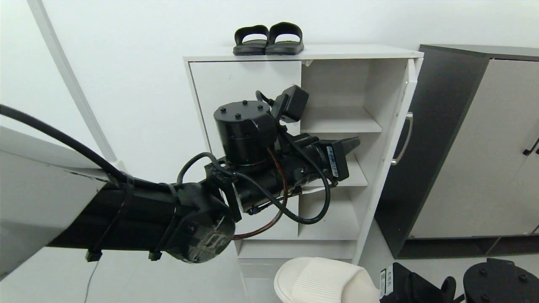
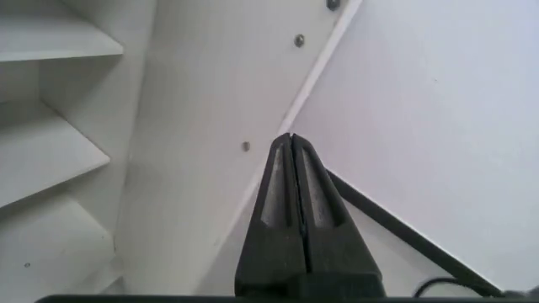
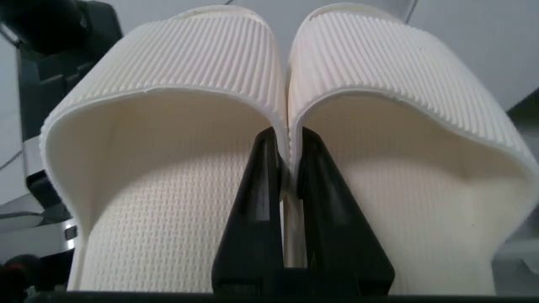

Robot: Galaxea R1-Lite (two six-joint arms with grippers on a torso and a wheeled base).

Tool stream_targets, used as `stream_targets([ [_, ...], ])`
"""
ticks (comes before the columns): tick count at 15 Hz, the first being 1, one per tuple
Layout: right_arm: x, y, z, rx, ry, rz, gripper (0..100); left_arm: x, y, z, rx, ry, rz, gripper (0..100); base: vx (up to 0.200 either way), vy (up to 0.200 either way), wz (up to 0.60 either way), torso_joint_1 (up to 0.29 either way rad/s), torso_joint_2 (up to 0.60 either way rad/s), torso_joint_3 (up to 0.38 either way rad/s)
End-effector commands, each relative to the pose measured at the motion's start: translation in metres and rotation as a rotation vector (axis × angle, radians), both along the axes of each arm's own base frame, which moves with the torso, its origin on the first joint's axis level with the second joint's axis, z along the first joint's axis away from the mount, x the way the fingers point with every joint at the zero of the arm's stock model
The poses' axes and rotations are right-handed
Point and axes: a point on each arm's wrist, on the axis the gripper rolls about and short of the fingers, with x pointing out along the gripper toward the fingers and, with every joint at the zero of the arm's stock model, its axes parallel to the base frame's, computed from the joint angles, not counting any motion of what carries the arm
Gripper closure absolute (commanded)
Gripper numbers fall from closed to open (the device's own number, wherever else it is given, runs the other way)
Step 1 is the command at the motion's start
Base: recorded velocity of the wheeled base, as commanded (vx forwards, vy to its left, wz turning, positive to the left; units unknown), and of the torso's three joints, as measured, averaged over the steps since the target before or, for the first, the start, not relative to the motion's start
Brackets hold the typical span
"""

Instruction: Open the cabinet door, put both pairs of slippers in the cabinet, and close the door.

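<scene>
The right gripper has its jaws clamped on the white slippers, pinching the two inner strap edges where the pair meets. The slippers sit side by side and touching, one on each side of the jaws. Their ribbed straps arch over the jaw tips and the textured insoles lie below. Their long axes run straight away from the wrist, with the toe ends farthest from it.

In the head view the white slippers are held off the floor, low in front of the cabinet. Their length lies across the picture, with the rounded toe end toward the robot's left and the right gripper at the other end.

The left gripper has its jaws pressed together on nothing. It sits at the open right half of the cabinet, level with the middle shelf, and points toward the cabinet door. That door stands swung open, seen nearly edge-on, while the left-hand door is shut.

The black slippers rest on the cabinet top, side by side and touching, with their lengths running front to back. A dark grey cabinet stands just beside the open door.
</scene>
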Motion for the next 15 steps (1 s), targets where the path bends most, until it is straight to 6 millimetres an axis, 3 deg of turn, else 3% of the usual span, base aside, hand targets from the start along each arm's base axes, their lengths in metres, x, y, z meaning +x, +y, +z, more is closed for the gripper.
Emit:
stream_targets([
  [1, 0.012, 0.004, 0.0, -0.001, 0.001, -0.051, 100, 0.002, 0.018, 0.007, -0.012, -0.01, 0.04, 100, 0.0, 0.0, 0.0, 0.0, 0.0, 0.0],
  [3, 0.047, 0.013, 0.002, 0.03, 0.015, -0.278, 100, -0.001, 0.055, 0.024, -0.026, -0.027, 0.119, 100, 0.0, 0.0, 0.0, 0.0, 0.0, 0.0],
  [4, 0.055, 0.017, 0.003, 0.046, 0.021, -0.34, 100, -0.005, 0.068, 0.03, -0.026, -0.029, 0.142, 100, 0.0, 0.0, 0.0, 0.0, 0.0, 0.0],
  [6, 0.084, 0.032, 0.001, 0.069, 0.015, -0.54, 100, -0.038, 0.133, 0.057, 0.006, -0.007, 0.264, 100, 0.0, 0.0, 0.0, 0.0, 0.0, 0.0],
  [9, 0.105, 0.042, -0.004, 0.051, -0.023, -0.679, 100, -0.118, 0.199, 0.077, 0.035, 0.026, 0.448, 100, 0.0, 0.0, 0.0, 0.0, 0.0, 0.0],
  [10, 0.108, 0.044, -0.007, 0.035, -0.033, -0.716, 100, -0.145, 0.214, 0.072, 0.071, 0.049, 0.521, 100, 0.0, 0.0, 0.0, 0.0, 0.0, 0.0],
  [11, 0.109, 0.045, -0.008, 0.032, -0.036, -0.724, 100, -0.151, 0.218, 0.07, 0.083, 0.054, 0.54, 100, 0.0, 0.0, 0.0, 0.0, 0.0, 0.0],
  [12, 0.114, 0.048, -0.01, 0.026, -0.05, -0.763, 100, -0.19, 0.24, 0.046, 0.205, 0.077, 0.691, 100, 0.0, 0.0, 0.0, 0.0, 0.0, 0.0],
  [13, 0.115, 0.049, -0.009, 0.031, -0.051, -0.766, 100, -0.212, 0.253, 0.033, 0.242, 0.063, 0.794, 100, 0.0, 0.0, 0.0, 0.0, 0.0, 0.0],
  [15, 0.116, 0.049, -0.007, 0.034, -0.06, -0.784, 100, -0.234, 0.267, 0.014, 0.267, 0.056, 0.936, 100, 0.0, 0.0, 0.0, 0.0, 0.0, 0.0],
])
